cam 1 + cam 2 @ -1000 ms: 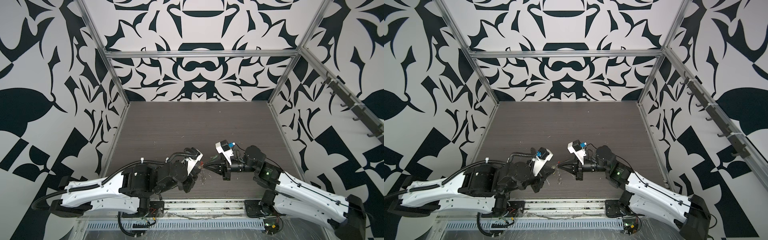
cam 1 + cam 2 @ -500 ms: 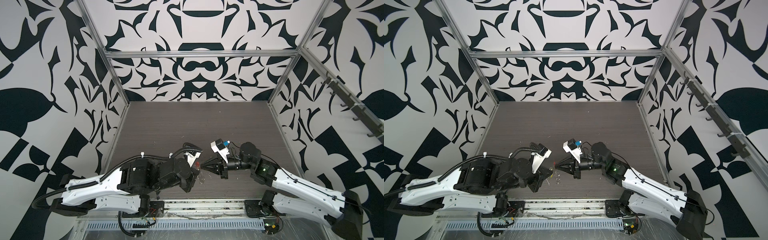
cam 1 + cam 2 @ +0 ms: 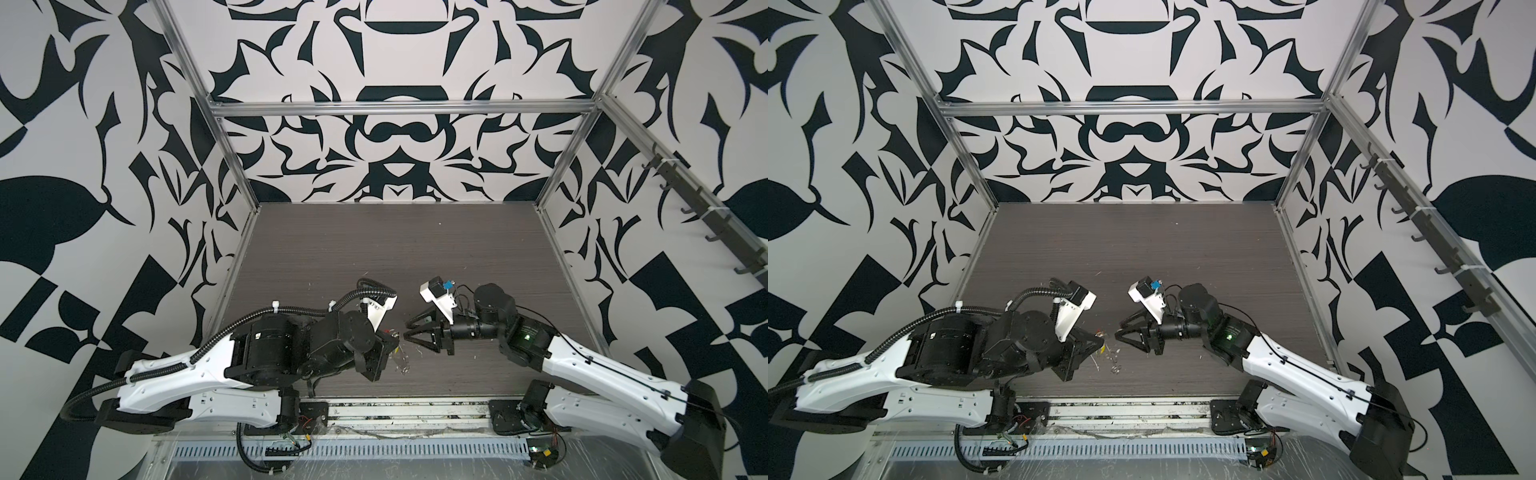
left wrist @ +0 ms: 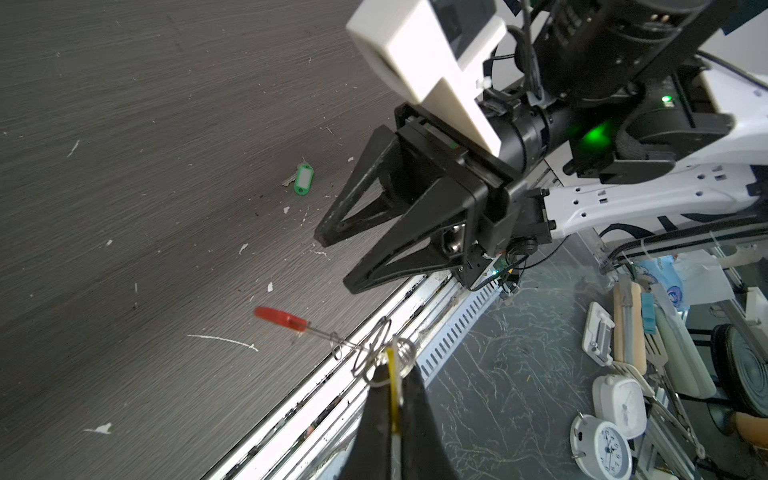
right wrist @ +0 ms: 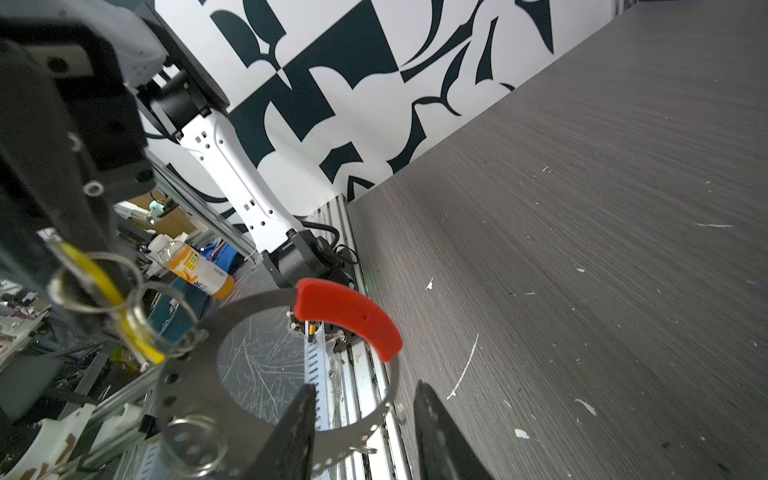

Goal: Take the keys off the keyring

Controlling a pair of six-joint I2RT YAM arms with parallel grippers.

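The right claw [image 4: 334,262] has just let go: its fingers stand well parted and hold nothing. The keyring [image 5: 183,395] hangs close in front of them, and I cannot tell whether a finger brushes the loop. The left claw [image 4: 392,370] is clamped tight on the yellow tag [image 4: 391,376]. The keyring dangles from that tag's small split rings, held above the surface [image 4: 145,166] near its front edge, with the red sleeve [image 4: 280,318] pointing away from the grip. The green-tagged key [image 4: 303,179] lies flat on the surface, well apart from the loop, so one key is already off. The yellow-tagged one is still linked, and its metal blade is not clear to see.

I judge that the right arm is between grips. The whole ring now hangs on the left claw's hold, and the right claw needs a fresh hold on the loop or a split ring before the last key can be worked free.

A second ago the right claw was pinched to a point, and half a second ago it had pushed in, still shut, to meet the left claw. Now it is open at much the same spot in both top views. The left claw stays shut throughout, and its arm has shifted only slightly
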